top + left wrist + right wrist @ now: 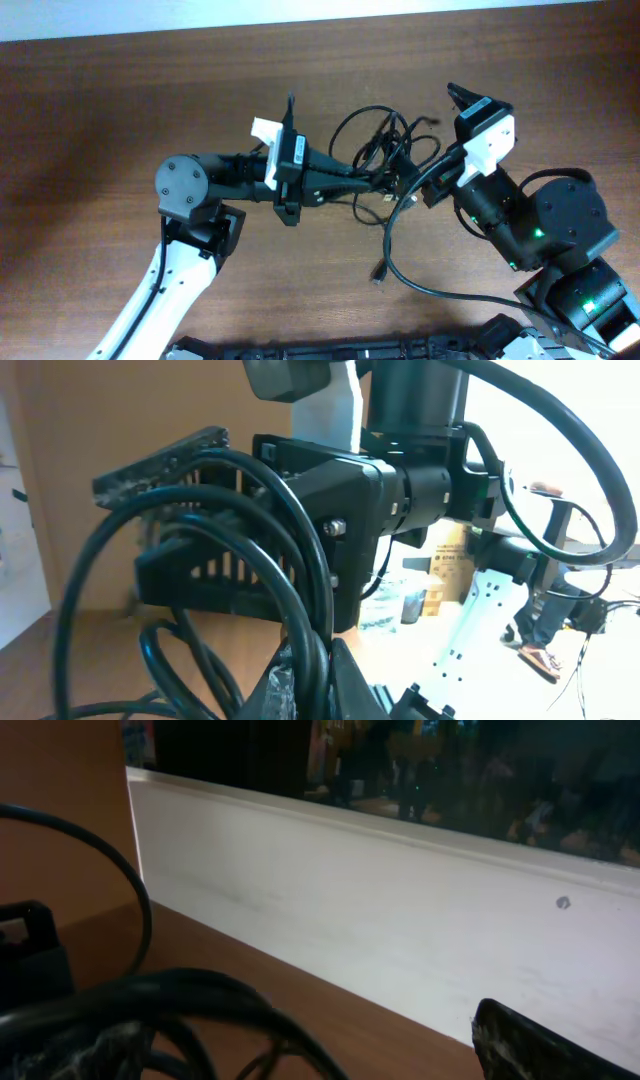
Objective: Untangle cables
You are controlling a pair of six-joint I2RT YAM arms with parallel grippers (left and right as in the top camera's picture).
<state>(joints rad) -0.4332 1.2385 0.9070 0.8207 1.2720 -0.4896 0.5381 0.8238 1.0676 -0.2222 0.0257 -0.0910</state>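
The cables [392, 150] are thin black cords in a tangle of loops at the table's middle. One strand hangs down to a small plug [378, 278]. My left gripper [385, 181] reaches in from the left and is shut on a couple of cable strands [318, 630], which are pinched between its fingers [322, 678]. My right gripper [445, 142] is open wide at the tangle's right side, with loops lying by its lower finger. In the right wrist view the cables [170, 1005] lie at the left, and the open jaws [300, 1055] hold nothing.
Brown wooden table [120, 90]. A longer black cord [440, 292] runs from the right gripper back over the right arm and is that arm's own cable. In the left wrist view the right gripper's black body [340, 510] is close behind the held strands.
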